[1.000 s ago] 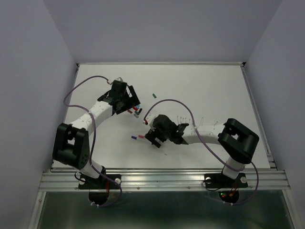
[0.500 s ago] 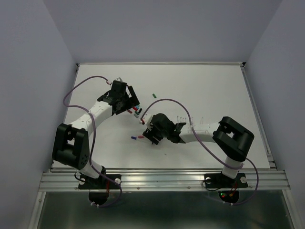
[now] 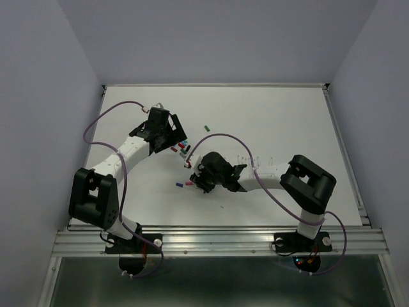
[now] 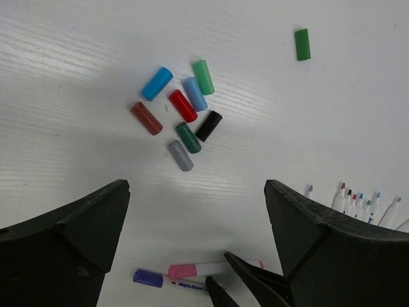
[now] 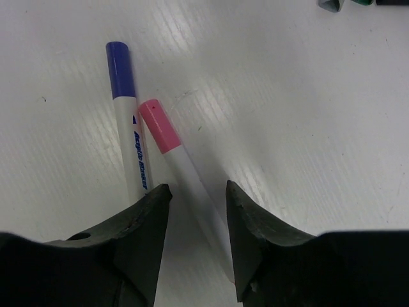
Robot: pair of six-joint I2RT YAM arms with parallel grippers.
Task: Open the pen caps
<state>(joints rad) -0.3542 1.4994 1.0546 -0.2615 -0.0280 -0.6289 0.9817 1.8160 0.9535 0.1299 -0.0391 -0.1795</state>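
The left gripper (image 4: pixel 195 187), wide open, hangs above nine loose caps (image 4: pixel 183 105) on the surface (image 4: pixel 77 57). The right gripper (image 5: pixel 198 188), partly closed and closing, straddles a pen barrel (image 5: pixel 192 179). Two caps are still fitted: blue cap (image 5: pixel 119 61) and pink cap (image 5: pixel 160 125). They are probably light, stiff and slick; pinch crosswise, pull axially.

Bunched flat: blue cap (image 4: pixel 156 83), green cap (image 4: pixel 203 77), light-blue cap (image 4: pixel 194 93), red cap (image 4: pixel 183 105), brown cap (image 4: pixel 146 118), black cap (image 4: pixel 208 125), teal cap (image 4: pixel 188 137), grey cap (image 4: pixel 180 155); second green cap (image 4: pixel 302 44) well apart. Pink cap (image 5: pixel 160 126), purple cap (image 5: pixel 119 70) unopened, side by side.
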